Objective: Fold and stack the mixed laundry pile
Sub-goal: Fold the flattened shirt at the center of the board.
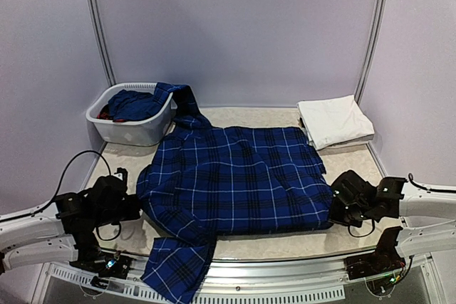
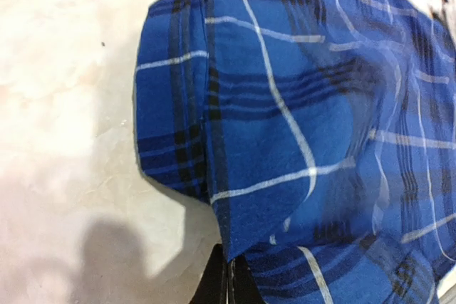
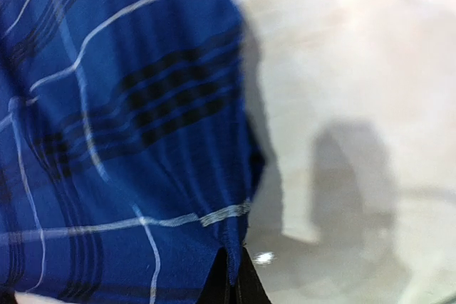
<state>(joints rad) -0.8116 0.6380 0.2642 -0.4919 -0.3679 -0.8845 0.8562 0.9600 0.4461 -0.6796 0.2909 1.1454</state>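
A large navy plaid shirt (image 1: 235, 176) lies spread across the middle of the table, one sleeve hanging over the front edge and one trailing to the basket. My left gripper (image 1: 135, 208) is shut on the shirt's left edge (image 2: 235, 261). My right gripper (image 1: 333, 208) is shut on its right edge (image 3: 235, 261). Folded white trousers (image 1: 335, 122) lie at the back right. A solid blue piece (image 1: 135, 105) and a bit of red (image 1: 104, 114) sit in the white basket (image 1: 132, 132).
The oval white basket stands at the back left. A loose black cable (image 1: 68, 169) loops over the left arm. The beige tabletop (image 1: 121, 161) shows around the shirt, and a metal rail (image 1: 285, 275) runs along the front edge.
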